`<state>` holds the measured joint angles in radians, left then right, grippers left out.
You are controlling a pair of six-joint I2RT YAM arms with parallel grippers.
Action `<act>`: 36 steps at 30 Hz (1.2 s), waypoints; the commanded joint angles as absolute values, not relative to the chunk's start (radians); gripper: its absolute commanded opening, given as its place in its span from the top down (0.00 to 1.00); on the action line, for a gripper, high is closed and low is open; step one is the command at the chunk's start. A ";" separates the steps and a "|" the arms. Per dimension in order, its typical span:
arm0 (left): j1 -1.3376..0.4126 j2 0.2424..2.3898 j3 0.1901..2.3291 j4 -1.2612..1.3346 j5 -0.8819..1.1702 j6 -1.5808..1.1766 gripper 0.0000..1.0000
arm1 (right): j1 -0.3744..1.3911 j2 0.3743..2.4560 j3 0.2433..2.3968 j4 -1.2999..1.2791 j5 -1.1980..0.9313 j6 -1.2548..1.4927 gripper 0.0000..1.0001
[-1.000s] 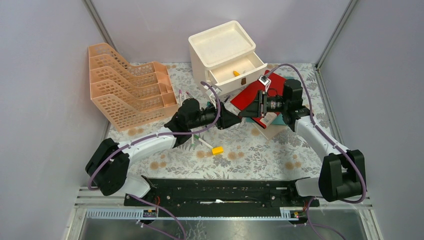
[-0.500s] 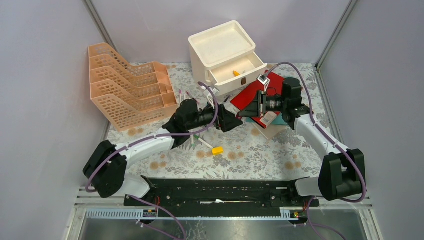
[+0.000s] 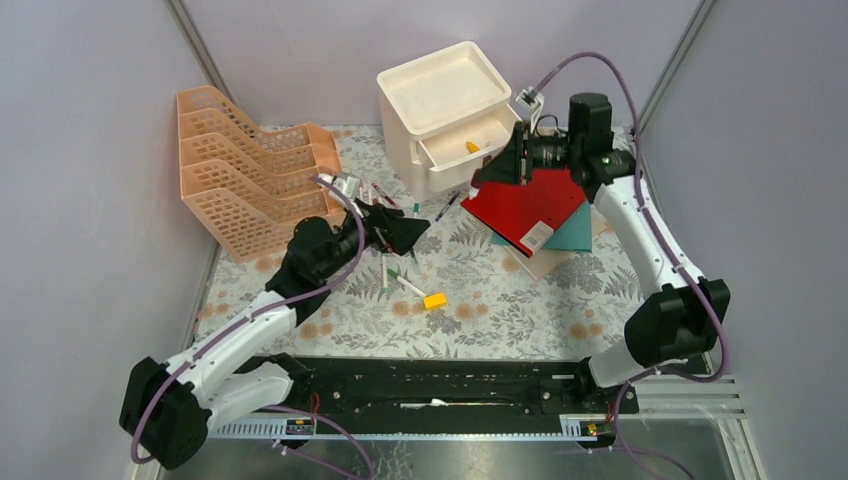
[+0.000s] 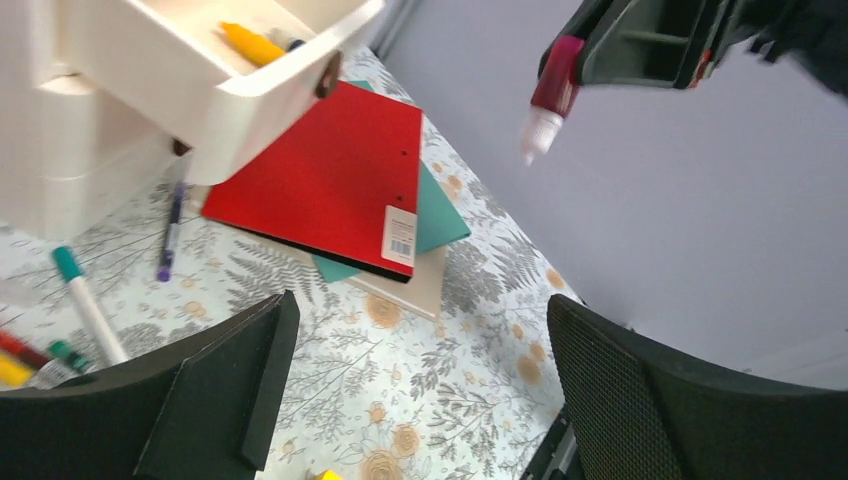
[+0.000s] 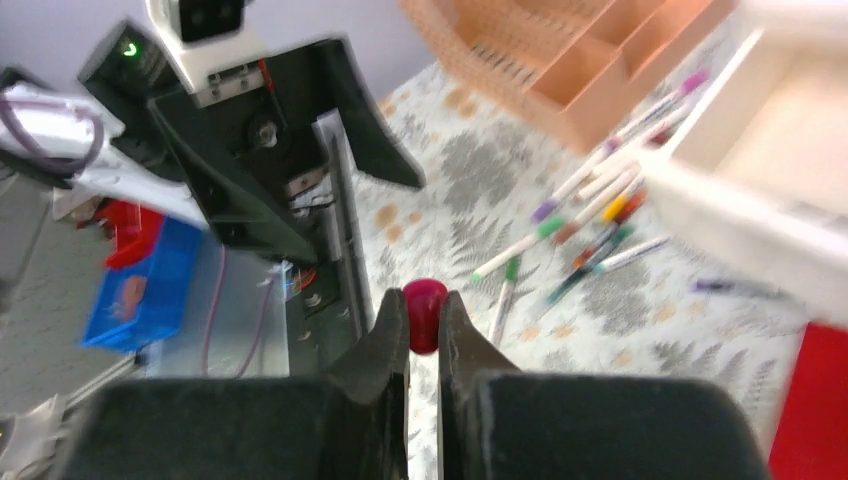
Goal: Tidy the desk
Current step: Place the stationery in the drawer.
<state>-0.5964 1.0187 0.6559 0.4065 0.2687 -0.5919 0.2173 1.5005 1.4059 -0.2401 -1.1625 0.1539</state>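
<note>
right gripper [image 5: 423, 335] risen to drawer [image 3: 450, 168], wrist view reveals pinched red marker [image 5: 424, 308]

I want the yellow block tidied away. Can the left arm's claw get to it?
Probably yes. The left claw hangs open close by. The yellow block lies on the bare desk with nothing on top, and only a marker lies beside it.
</note>
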 commanded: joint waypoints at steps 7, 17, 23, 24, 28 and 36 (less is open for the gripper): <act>-0.554 0.883 0.560 0.276 0.110 -0.615 0.01 | 0.223 1.732 1.906 -0.573 -0.689 -0.312 0.97; -0.552 0.806 0.551 0.210 0.036 -0.605 0.01 | 0.229 1.973 2.155 -0.492 -0.560 -0.239 0.87; -0.552 0.782 0.546 0.190 0.010 -0.606 0.01 | 0.239 2.025 2.175 -0.492 -0.520 -0.253 0.59; -0.551 0.781 0.546 0.191 0.009 -0.606 0.01 | 0.239 2.030 2.174 -0.491 -0.518 -0.253 0.50; -0.552 0.788 0.553 0.194 0.014 -0.607 0.01 | 0.238 2.035 2.178 -0.493 -0.522 -0.234 0.29; -0.552 0.806 0.567 0.194 0.040 -0.615 0.01 | 0.237 1.908 2.086 -0.494 -0.688 -0.198 0.08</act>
<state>-0.5560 0.8013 0.5480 0.1646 0.0296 -0.6106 0.2264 2.0373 2.1174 -0.5175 -0.5728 -0.2203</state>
